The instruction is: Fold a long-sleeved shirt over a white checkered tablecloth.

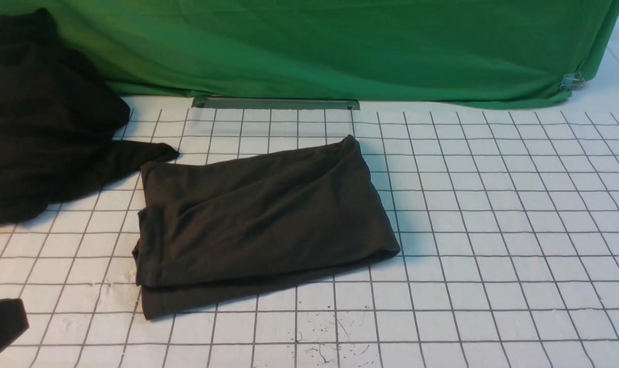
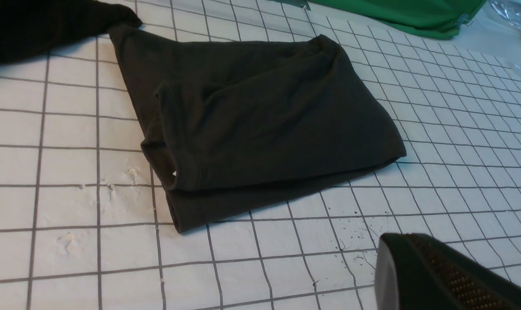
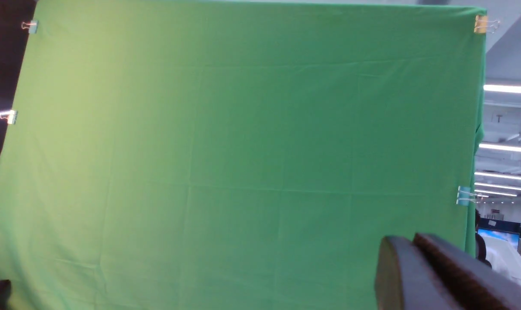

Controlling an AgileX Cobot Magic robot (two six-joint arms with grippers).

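Shirt [image 1: 263,225]: lies folded into a compact dark rectangle on the tablecloth [image 1: 493,214], left of centre in the front view, no print showing
Long axis: runs roughly left to right, far right corner tilted away toward the backdrop [image 1: 340,46]; open layered edges face the robot's left
Heap [image 1: 38,112]: second dark garment at far left, one tip just beside the shirt's far left corner; whether they touch I cannot tell
Left gripper [image 2: 441,275]: fingers pressed together, holding nothing, hanging clear of the cloth on the near side of the shirt, apart from it
Right gripper [image 3: 436,275]: lifted and pointed at the backdrop; its fingers show side by side with no gap, gripping nothing
Nearer arm: left, judging by its wrist view looking straight onto the shirt; the right sees no table at all
Stage: folding looks done or nearly so, both arms off the garment
Next move: if any tidying remains, the left arm would reach forward and slightly right to the near edge
Risk: the top layer sits a little skewed on the bottom one and could slide
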